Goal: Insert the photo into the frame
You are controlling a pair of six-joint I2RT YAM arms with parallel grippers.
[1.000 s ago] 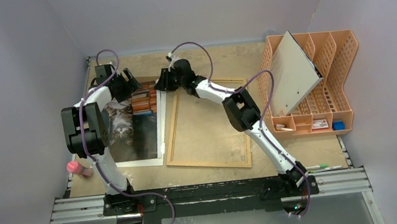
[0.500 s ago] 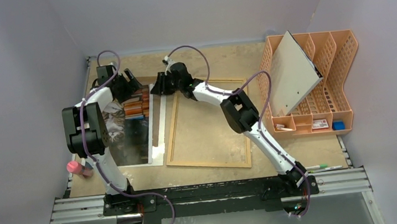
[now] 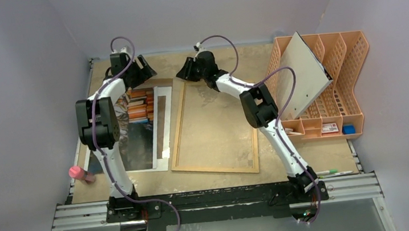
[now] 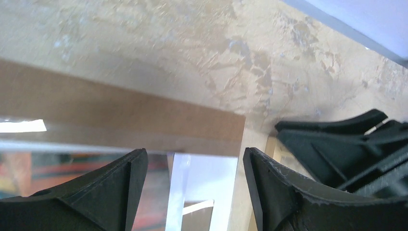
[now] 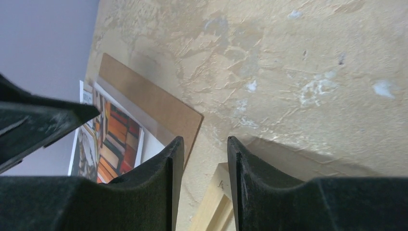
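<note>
Left gripper [image 4: 195, 161] wide open, empty; right gripper [image 5: 205, 144] half open, empty. Photo [image 3: 137, 108] lies at 9 o'clock of frame [image 3: 178, 130].

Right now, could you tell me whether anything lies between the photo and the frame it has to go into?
Yes: the white mat border lies along the right edge of the photo, between it and the left rail of the frame. Inside the frame, only bare table shows.

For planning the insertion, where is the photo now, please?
In the top view, the photo lies left of the frame, partly beneath the left arm.
</note>
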